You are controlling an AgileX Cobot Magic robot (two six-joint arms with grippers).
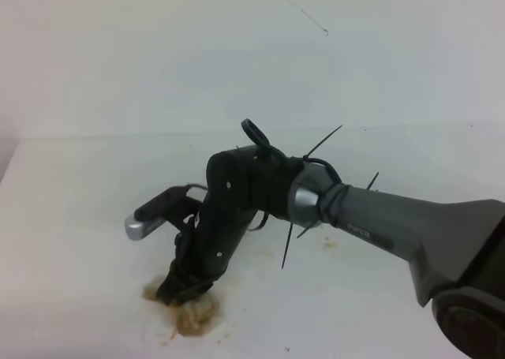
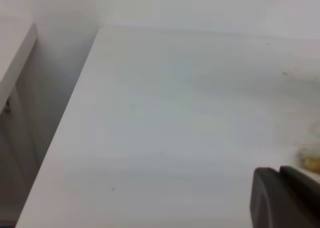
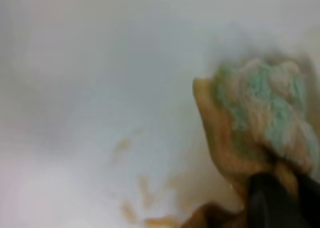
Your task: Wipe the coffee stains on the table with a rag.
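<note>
One rag [image 3: 260,123]: you see a lumpy, fuzzy wad of thin cloth, pale green on top, tan-brown along its soaked edges.
Stains: the coffee stains [image 1: 192,318] lie as ragged orange-brown smears with small flecks, beneath and beside the rag, near the front left of the counter [image 1: 79,185].
Counter: smooth, flat, white.
Right pincer [image 1: 183,286]: clenched on the rag, pressing it down onto the stains.
Left pincer [image 2: 285,198]: you get only a dark blurred edge; cannot tell its state.
Obstruction: your right arm [image 1: 394,225], bristling with black cable ties [image 1: 323,143], hides much of the rag from above.
</note>
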